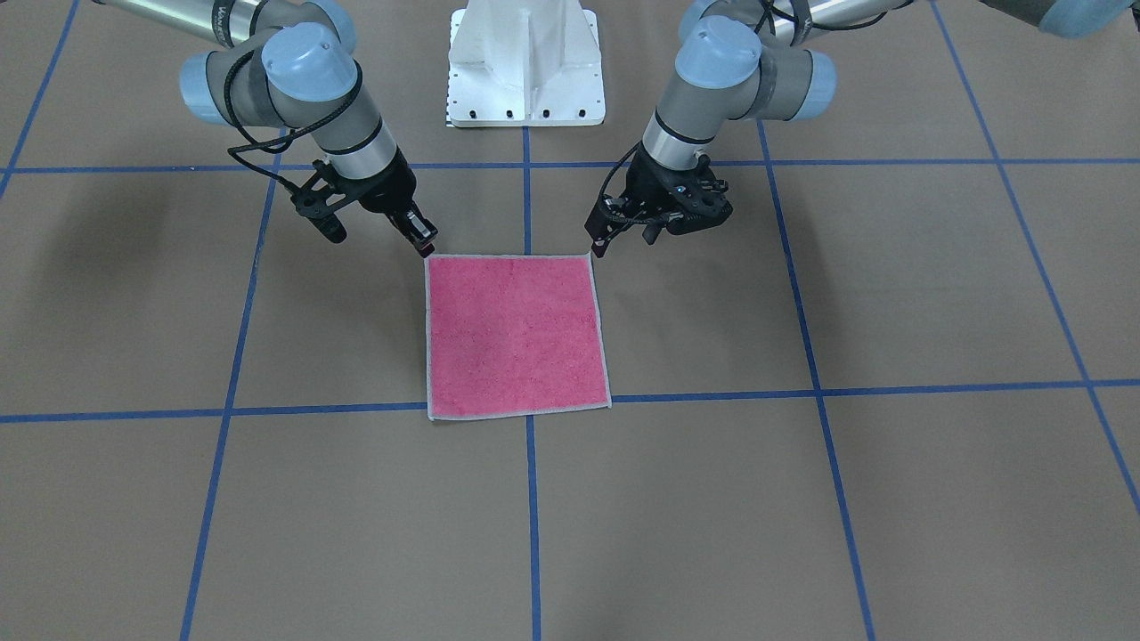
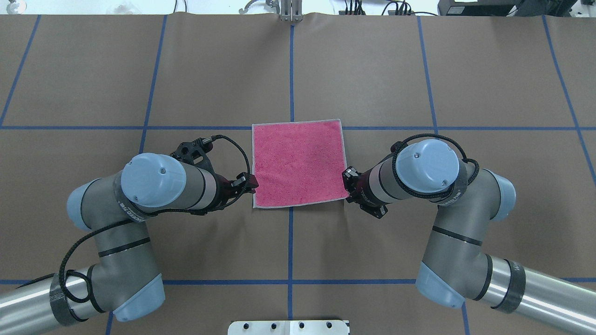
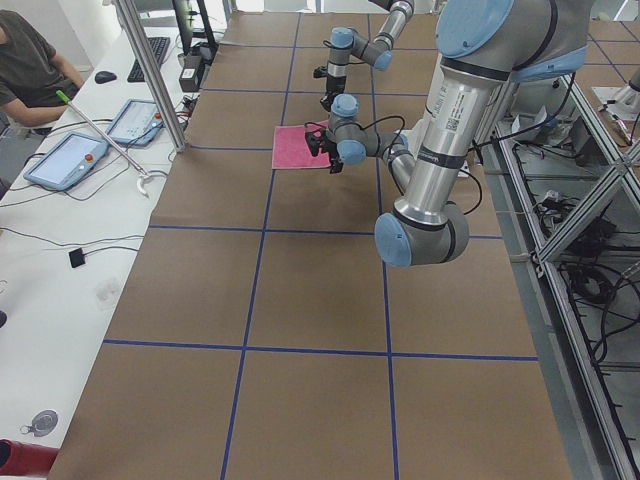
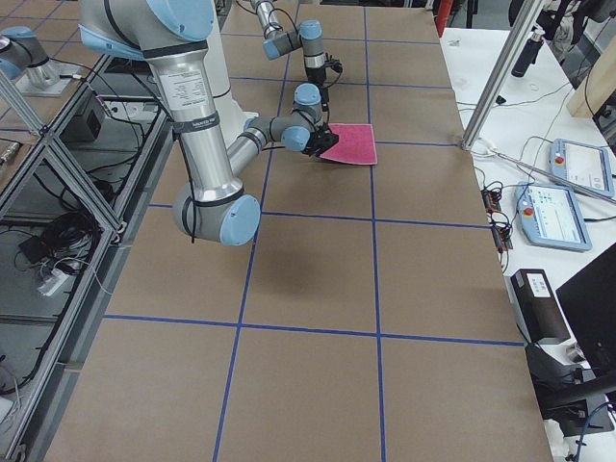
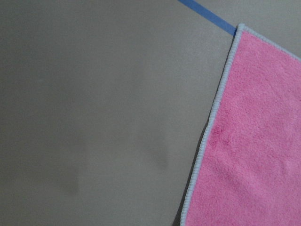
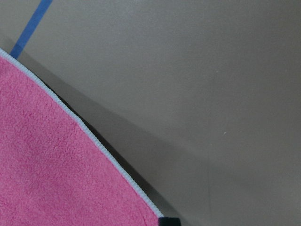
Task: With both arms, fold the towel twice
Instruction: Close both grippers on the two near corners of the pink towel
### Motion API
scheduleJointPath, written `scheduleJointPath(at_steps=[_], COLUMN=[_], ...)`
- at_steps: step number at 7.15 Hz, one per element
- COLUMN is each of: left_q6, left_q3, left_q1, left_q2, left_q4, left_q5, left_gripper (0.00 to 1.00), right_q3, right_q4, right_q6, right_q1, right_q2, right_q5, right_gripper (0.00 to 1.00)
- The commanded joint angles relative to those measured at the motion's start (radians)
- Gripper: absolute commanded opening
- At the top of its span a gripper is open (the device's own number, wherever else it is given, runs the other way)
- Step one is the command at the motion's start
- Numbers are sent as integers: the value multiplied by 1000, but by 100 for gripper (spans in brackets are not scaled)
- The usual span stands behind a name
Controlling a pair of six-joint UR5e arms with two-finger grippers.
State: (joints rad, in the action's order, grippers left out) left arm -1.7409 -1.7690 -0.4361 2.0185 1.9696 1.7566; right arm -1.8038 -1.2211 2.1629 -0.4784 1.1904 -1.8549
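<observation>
The towel (image 1: pixel 517 334) lies spread on the brown table, pink face up, with a pale grey border; it also shows in the overhead view (image 2: pixel 299 163). My left gripper (image 1: pixel 598 247) sits at the towel's near corner on my left (image 2: pixel 253 184), its fingers open just above that corner. My right gripper (image 1: pixel 427 245) sits at the other near corner (image 2: pixel 347 182), closed on it. In the right wrist view the towel's edge (image 6: pixel 51 174) is raised a little, with a shadow and the dark underside below it. In the left wrist view the towel (image 5: pixel 254 155) lies almost flat.
The white pedestal base (image 1: pixel 525 71) stands behind the towel on my side. Blue tape lines (image 2: pixel 291 70) grid the table. A metal post (image 3: pixel 150 70), tablets (image 3: pixel 65 160) and a seated operator (image 3: pixel 30 60) are along the far side bench.
</observation>
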Motion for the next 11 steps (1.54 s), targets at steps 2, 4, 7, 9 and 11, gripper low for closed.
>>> scheduleJointPath(at_steps=[2,4,7,9,11], left_q6=[-69,-69,-71,-63,-66], left_q3=[25,40,45,62,59], left_q1=[14,25,34,33,36], left_q2=[25,40,46,51,62], left_q4=[8,11,11,17,34], left_q5=[-5,-5,-5,-3,-2], left_gripper=[84,82,61,50,89], right_q3=[-22,-22,-22,-20,-22], right_q4=[0,0,0,0,0], right_q6=[2,2,2,0,0], right_q1=[3,6,7,7,7], right_q2=[12,12,12,11,12], right_q5=[-1,-1,-1,-1,-1], right_gripper=[0,0,0,0,0])
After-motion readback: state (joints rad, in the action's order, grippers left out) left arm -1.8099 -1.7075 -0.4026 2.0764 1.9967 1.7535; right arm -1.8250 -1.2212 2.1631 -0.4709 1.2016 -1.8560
